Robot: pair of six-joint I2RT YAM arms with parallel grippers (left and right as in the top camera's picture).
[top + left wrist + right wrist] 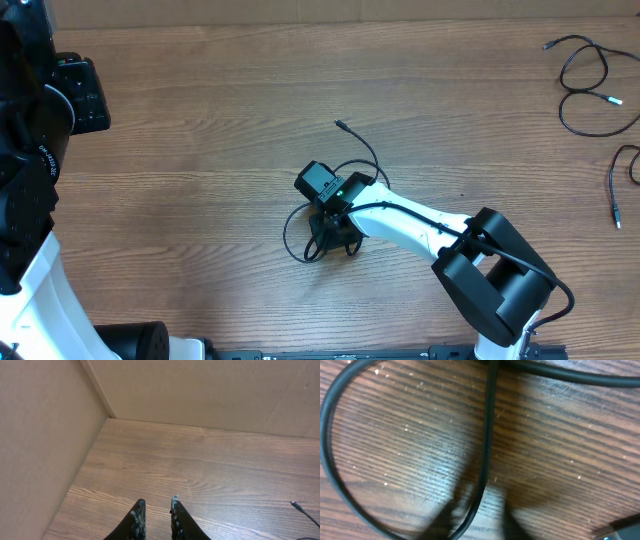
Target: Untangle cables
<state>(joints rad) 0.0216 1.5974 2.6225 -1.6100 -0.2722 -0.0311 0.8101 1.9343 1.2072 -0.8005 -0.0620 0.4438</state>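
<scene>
Closing on a black cable (487, 435), right pincer (330, 225) shows no readable writing.

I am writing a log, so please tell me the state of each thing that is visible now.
Tangled thin black cable at table centre: looped, lying under the right gripper.
Right gripper: lowered onto that cable; grip not visible.
Left gripper: nearly shut, empty, above bare wood.
Separated black cables at far right: lying loose, apart from the tangle.

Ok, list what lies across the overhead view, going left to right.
Left arm → tangled cable under the right gripper → right arm's black base joint → looped cable at the top right → short cable by the right edge.
</scene>
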